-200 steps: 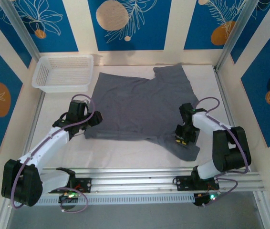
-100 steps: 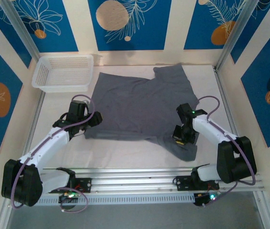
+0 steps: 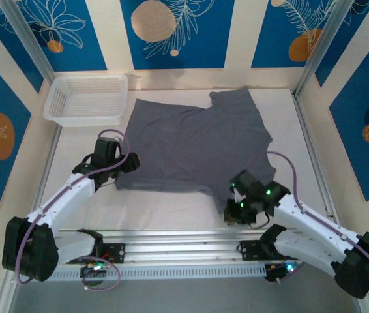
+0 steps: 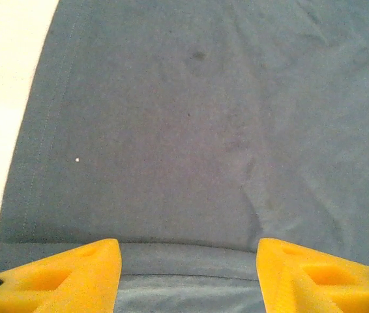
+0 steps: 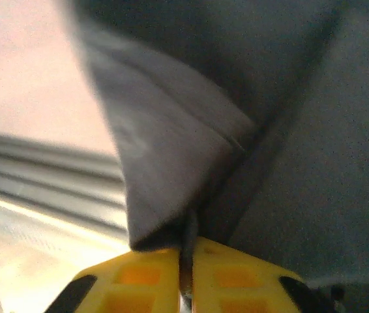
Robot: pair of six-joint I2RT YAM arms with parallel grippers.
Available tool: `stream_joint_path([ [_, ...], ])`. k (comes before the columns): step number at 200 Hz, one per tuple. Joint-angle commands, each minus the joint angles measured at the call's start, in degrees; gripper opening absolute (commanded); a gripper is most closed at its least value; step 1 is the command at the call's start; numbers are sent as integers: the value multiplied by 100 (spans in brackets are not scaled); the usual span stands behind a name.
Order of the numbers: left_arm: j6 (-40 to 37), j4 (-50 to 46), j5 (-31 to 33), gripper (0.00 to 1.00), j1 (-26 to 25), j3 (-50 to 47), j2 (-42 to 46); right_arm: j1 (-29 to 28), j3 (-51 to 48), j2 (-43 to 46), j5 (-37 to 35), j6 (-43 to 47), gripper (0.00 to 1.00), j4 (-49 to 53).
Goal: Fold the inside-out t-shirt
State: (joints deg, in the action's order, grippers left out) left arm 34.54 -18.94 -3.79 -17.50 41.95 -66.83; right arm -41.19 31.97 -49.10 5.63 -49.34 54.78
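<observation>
Right tool [image 5: 186, 261] pinches the shirt [image 3: 191, 147] at its 5 o'clock corner; the cloth runs away toward 11. Left tool [image 4: 184, 274], jaws wide, sits at the 8 o'clock edge.

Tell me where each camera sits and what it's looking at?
Top: high behind the robot, looking down at table, shirt, basket, left arm and right arm.
Left wrist: on the left arm, looking down at flat shirt; left gripper open.
Right wrist: on the right arm, facing a shirt fold pinched by the right gripper.
Shared: all see the shirt.
</observation>
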Motion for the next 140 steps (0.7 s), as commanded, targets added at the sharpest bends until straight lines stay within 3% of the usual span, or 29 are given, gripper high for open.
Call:
stream_joint_path([
  [1, -25, 58, 150, 57, -35, 190, -172, -210, 59, 554, 162, -621, 33, 707],
  [21, 2, 134, 161, 57, -42, 214, -293, -117, 614, 1029, -740, -753, 48, 959],
  [36, 56, 160, 160, 57, -43, 225, -321, 211, 802, 1104, -1472, -1083, 49, 990],
  [50, 87, 177, 142, 57, -50, 217, -289, 876, 880, 823, -1902, -1427, 50, 1121],
  [72, 93, 119, 142, 57, -58, 205, -212, 2484, 856, -29, -1905, -1631, 50, 1428],
  [97, 78, 124, 141, 57, -59, 82, -110, 3868, 577, -319, -1467, -1202, 50, 592],
  [114, 52, 62, 159, 57, -56, 78, -78, 4307, 292, -429, -1325, -1237, 50, 115],
  [140, 26, 12, 245, 57, -56, 33, 57, 4404, -111, -966, -1372, -1575, 50, -354],
])
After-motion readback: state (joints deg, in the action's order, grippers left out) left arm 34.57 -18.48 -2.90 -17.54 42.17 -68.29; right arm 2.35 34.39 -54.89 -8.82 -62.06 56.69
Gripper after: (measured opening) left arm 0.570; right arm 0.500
